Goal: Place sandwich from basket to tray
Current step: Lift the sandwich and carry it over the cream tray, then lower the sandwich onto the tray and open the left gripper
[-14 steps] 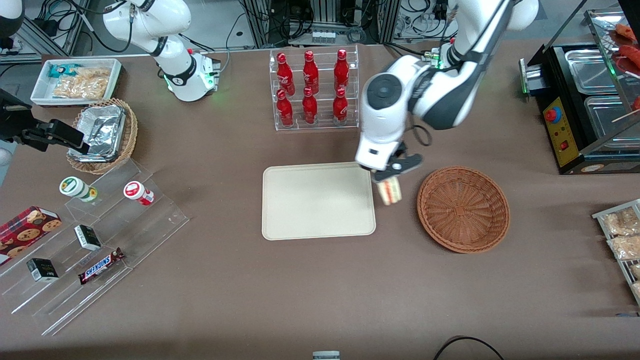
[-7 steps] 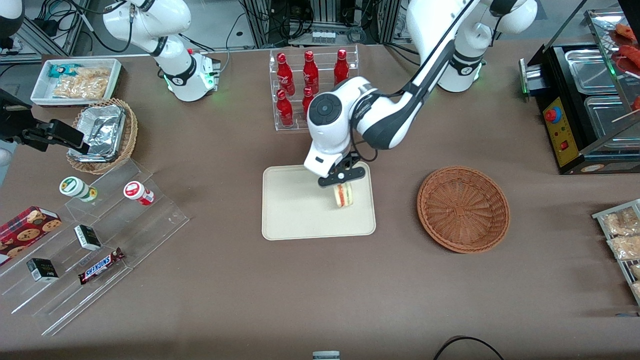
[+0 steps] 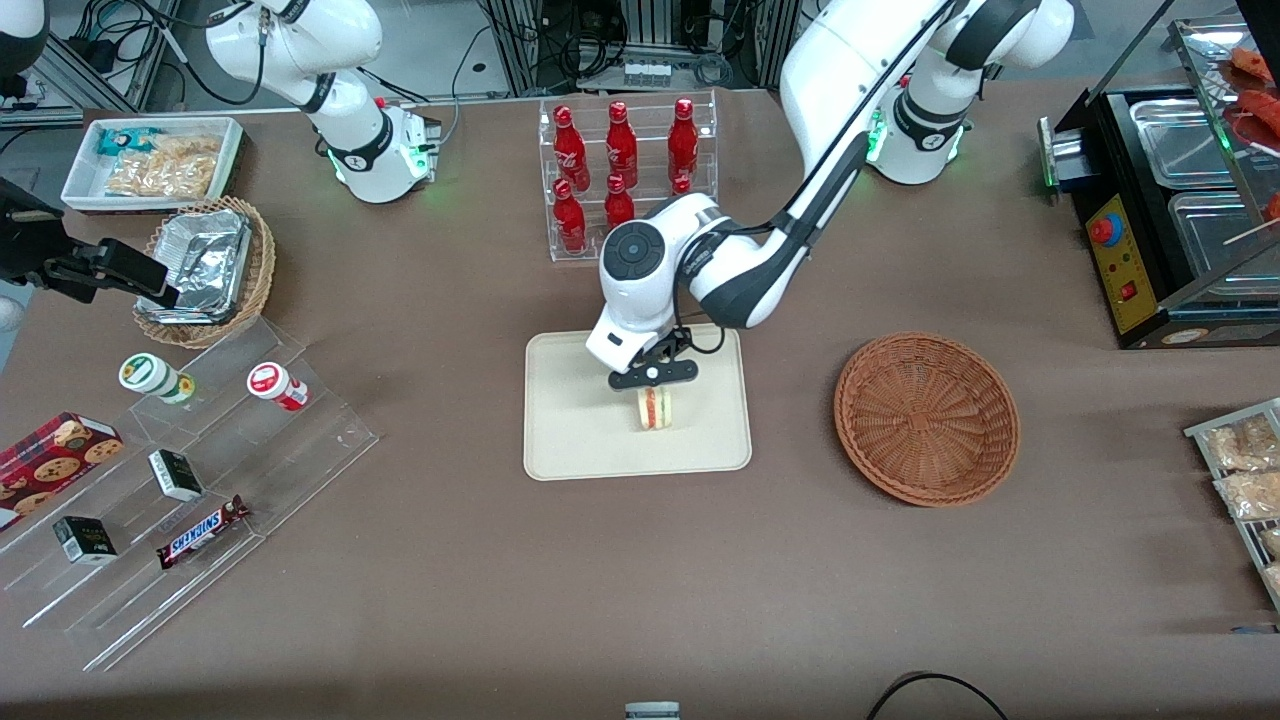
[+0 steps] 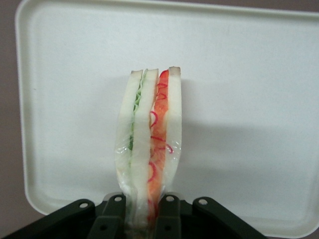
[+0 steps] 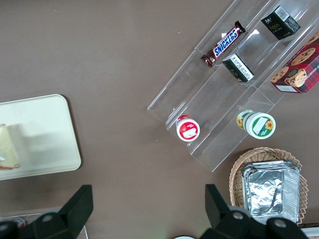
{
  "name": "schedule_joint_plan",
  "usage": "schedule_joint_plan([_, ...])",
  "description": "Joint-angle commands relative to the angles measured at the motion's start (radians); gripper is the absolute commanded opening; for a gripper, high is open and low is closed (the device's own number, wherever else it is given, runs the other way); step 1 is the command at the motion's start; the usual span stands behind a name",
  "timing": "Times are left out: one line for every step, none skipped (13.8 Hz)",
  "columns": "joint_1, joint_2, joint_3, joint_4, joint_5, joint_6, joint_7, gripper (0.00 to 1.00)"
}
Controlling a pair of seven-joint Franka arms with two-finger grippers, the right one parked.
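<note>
My left gripper [image 3: 652,382] is shut on the sandwich [image 3: 656,408], a wedge of white bread with red-orange and green filling, and holds it over the cream tray [image 3: 570,420], at or just above its surface. In the left wrist view the sandwich [image 4: 150,144] is pinched between the two black fingers [image 4: 110,221], with the tray [image 4: 249,74] under it. The sandwich's edge also shows in the right wrist view [image 5: 7,149] over the tray [image 5: 47,134]. The reddish-brown wicker basket [image 3: 927,416] lies beside the tray, toward the working arm's end, with nothing in it.
A clear rack of red bottles [image 3: 625,180] stands farther from the front camera than the tray. A clear stepped shelf [image 3: 200,480] with snacks, a tan basket with a foil container [image 3: 205,265] and a white snack bin [image 3: 155,160] lie toward the parked arm's end. A black warmer [image 3: 1170,200] stands at the working arm's end.
My gripper carried the sandwich from beside the tray's edge near the basket to over the tray's middle and lowered it toward the tray.
</note>
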Motion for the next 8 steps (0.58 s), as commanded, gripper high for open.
schedule_joint_plan([-0.026, 0.02, 0.007, 0.033, 0.004, 0.0, 0.002, 0.09])
schedule_joint_plan([-0.026, 0.028, 0.007, 0.035, 0.004, 0.001, 0.0, 0.09])
schedule_joint_plan([-0.026, 0.034, 0.008, 0.043, 0.005, 0.006, 0.0, 0.09])
schedule_joint_plan([-0.026, 0.039, 0.008, 0.047, 0.005, 0.017, 0.009, 0.09])
schedule_joint_plan([-0.026, 0.048, 0.01, 0.052, 0.011, 0.027, 0.011, 0.09])
schedule_joint_plan([-0.026, 0.055, 0.01, 0.061, 0.029, 0.04, 0.011, 0.09])
schedule_joint_plan([-0.026, 0.068, 0.01, 0.064, 0.048, 0.052, 0.009, 0.1])
schedule_joint_plan([-0.026, 0.08, 0.01, 0.069, 0.054, 0.072, 0.009, 0.12])
